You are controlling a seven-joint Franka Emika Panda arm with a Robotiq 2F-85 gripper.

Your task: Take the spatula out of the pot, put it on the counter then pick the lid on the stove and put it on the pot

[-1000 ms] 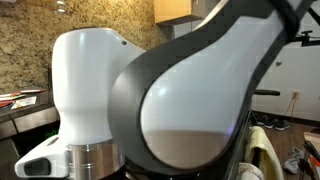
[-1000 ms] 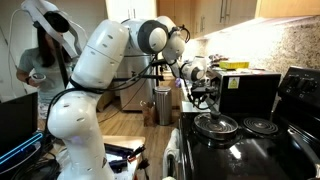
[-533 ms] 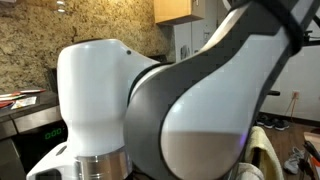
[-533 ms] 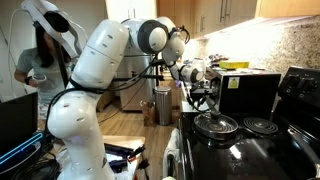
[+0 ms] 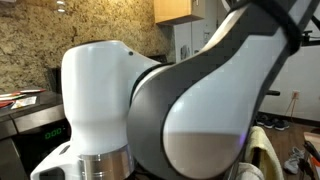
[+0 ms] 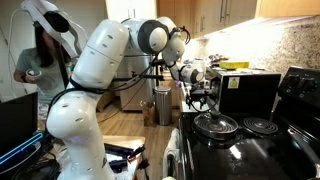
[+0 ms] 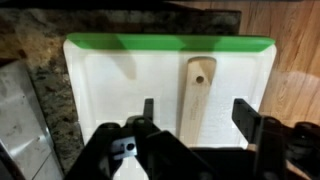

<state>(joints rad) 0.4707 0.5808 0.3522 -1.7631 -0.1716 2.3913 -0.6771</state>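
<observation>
In the wrist view my tool (image 7: 196, 112) hangs wide open over the white cutting board (image 7: 110, 80) on the granite surface (image 7: 30, 55), and it has hold of nothing. The spatula (image 7: 198, 95) lies flat on the board between the fingers and apart from both. Its long axis runs near to far, across the closing line, with the holed handle end at the far side and the other end hidden under the tool. I judge the spatula step finished, so the lid matters next. In an exterior view the tool (image 6: 201, 98) sits beyond the stove (image 6: 250, 148). A round silver thing on its far left burner, which I take for the lid (image 6: 217, 124), lies lower and to the near right of the tool. It is too small to be sure.
</observation>
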